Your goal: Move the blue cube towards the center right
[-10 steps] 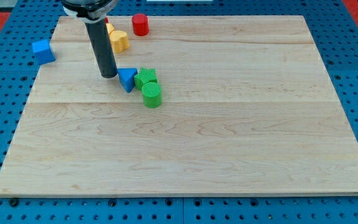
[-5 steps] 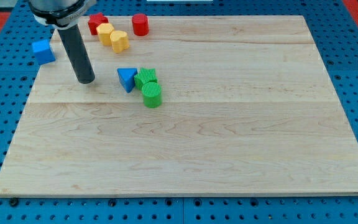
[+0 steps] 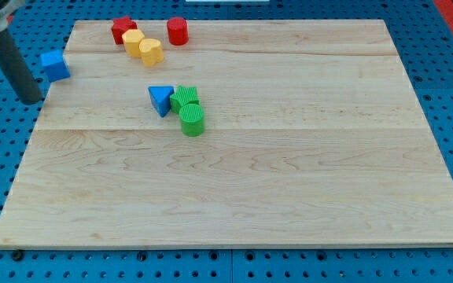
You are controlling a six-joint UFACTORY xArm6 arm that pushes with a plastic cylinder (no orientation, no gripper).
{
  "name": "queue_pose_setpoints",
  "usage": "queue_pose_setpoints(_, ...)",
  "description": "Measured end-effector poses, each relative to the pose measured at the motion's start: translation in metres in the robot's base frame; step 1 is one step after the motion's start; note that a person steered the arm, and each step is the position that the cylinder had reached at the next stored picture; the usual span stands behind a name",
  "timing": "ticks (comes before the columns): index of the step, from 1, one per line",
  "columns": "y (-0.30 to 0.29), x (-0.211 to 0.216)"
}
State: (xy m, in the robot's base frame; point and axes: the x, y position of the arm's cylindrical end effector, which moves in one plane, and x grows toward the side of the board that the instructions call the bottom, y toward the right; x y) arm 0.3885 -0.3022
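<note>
Sitting at the worktop's (image 3: 289, 173) upper-left edge, the blue cube (image 3: 54, 64) lies just up and to the right of my tip (image 3: 31, 100), near it but not touching. The end effector is a bare rod with nothing to open, close or hold. Over the last second the rod has swept from beside the blue triangle (image 3: 160, 99), across the boards toward the view's left, and now stands just off the worktop's left edge. The cube itself has not shifted. That move looks like an approach: the tip is getting round to the cube's left side, so that a push toward the view's right could carry it to the centre right, which is still well apart from it. The push itself is not yet begun.

Counting outward from the tip: one blue cube; one red block (image 3: 122, 30) of angular shape; two yellow blocks (image 3: 142, 46), touching each other; one red cylinder (image 3: 178, 31); one blue triangle; and two green blocks (image 3: 188, 110) packed against it on its far side. Eight blocks in all.
</note>
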Motion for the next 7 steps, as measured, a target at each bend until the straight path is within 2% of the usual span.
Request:
queue_pose_setpoints(1,-0.003,-0.025)
queue_pose_setpoints(2,-0.003,-0.025)
queue_pose_setpoints(3,-0.002,-0.053)
queue_pose_setpoints(4,-0.001,-0.116)
queue_pose_setpoints(6,0.003,-0.133)
queue_pose_setpoints(7,0.059,-0.12)
